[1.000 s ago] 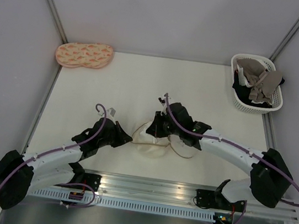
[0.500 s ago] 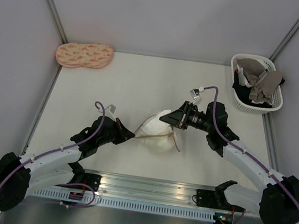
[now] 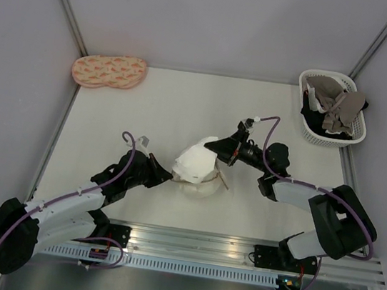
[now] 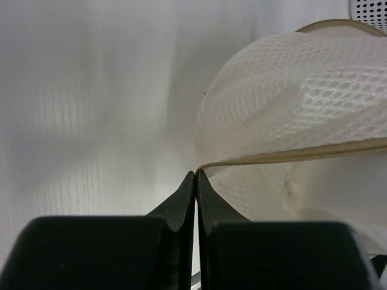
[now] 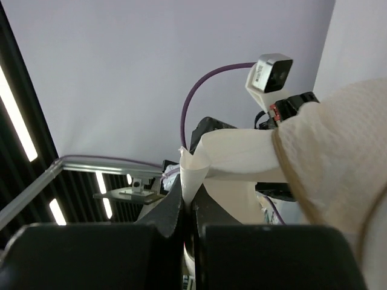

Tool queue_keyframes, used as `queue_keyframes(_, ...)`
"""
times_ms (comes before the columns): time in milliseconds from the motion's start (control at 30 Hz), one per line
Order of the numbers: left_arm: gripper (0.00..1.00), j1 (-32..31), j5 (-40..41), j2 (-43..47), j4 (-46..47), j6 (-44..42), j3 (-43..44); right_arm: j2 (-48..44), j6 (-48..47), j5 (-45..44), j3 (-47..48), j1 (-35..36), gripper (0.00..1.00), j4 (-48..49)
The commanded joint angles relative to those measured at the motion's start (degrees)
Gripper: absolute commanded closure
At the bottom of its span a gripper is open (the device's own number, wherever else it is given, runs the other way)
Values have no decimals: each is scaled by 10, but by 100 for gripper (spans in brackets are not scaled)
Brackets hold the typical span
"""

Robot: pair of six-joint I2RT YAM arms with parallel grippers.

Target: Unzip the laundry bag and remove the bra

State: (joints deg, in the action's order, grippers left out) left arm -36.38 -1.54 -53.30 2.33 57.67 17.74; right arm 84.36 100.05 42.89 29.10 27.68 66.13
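The laundry bag (image 3: 205,188) lies open near the table's front middle, cream mesh with a tan zipper rim. In the left wrist view its mesh (image 4: 290,103) bulges above the zipper rim (image 4: 302,154). My left gripper (image 3: 169,177) is shut on the end of that rim (image 4: 196,174) at the bag's left side. My right gripper (image 3: 214,150) is shut on a fold of the white bra (image 3: 193,161) and holds it up above the bag. In the right wrist view the smooth white fabric (image 5: 242,154) runs out from my jaws (image 5: 192,192).
A white basket (image 3: 304,83) with beige and black clothes stands at the back right. A pink-orange patterned pouch (image 3: 109,70) lies at the back left. Grey walls close in the table on three sides. A metal rail (image 3: 236,248) runs along the near edge.
My right arm has lifted and turned its wrist up. The white bra has come up out of the bag with it. My left gripper has kept its hold.
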Motion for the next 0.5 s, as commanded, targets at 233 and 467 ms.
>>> queue_keyframes(233,98,2,-23,-29,29,14,21,42,-8,-4,109,12,100,278)
queue_keyframes(467,98,2,-24,-30,24,10,30,59,-19,10,201,15,100,267)
